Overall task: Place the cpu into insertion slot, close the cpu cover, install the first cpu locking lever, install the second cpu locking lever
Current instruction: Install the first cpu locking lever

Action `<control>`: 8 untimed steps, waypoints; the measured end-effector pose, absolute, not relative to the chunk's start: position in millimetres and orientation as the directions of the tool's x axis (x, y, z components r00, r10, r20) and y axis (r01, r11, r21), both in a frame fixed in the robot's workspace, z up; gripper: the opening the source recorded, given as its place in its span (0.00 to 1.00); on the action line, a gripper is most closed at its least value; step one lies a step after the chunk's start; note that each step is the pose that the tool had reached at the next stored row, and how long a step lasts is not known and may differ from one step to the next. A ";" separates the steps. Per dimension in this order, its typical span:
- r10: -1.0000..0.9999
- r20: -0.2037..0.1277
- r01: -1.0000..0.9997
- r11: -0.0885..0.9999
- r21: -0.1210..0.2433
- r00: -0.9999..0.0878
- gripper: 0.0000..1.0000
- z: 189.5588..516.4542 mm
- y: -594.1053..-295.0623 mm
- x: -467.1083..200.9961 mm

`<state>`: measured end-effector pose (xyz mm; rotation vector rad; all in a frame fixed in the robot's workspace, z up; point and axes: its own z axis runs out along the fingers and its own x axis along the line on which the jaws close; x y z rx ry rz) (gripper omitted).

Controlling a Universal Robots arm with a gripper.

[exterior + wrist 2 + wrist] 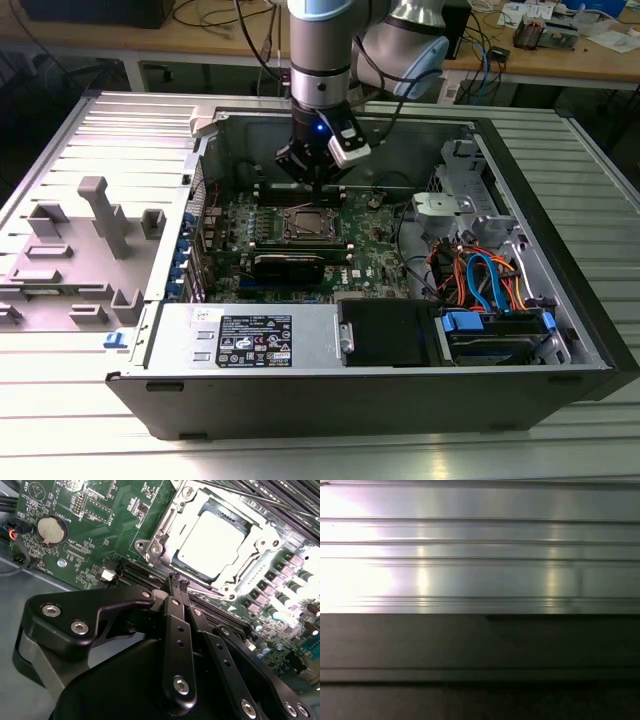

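Note:
The cpu (212, 540), a dull silver square, lies in the insertion slot (145, 545) on the green board. The cpu cover (172, 515), a silver frame, lies flat around it, and the chip's top shows through its cut-out. How the locking levers stand I cannot tell. My gripper (178, 580) hangs just above the board beside the socket, over the long black memory slots, with its black fingers (172, 610) shut together and nothing between them. In the exterior view the gripper (315, 178) hovers inside the open case, slightly behind the socket (305, 222).
The black case walls (560, 270) ring the board. Orange and blue cables (480, 280) and a drive bay (490, 330) fill the exterior view's right. A labelled metal box (250, 335) sits in front. A coin battery (52, 529) is on the board. Grey fixtures (100, 230) stand outside the case.

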<state>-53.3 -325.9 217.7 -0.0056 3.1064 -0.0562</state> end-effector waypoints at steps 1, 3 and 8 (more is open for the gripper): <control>-0.004 -0.035 -0.003 0.999 -0.036 -0.999 0.11 216.4 -325.9 -52.6; -0.004 -0.035 -0.003 0.999 -0.036 -0.999 0.11 215.2 -325.9 -51.9; -0.004 -0.035 -0.003 0.999 -0.036 -0.999 0.11 209.4 -325.9 -48.9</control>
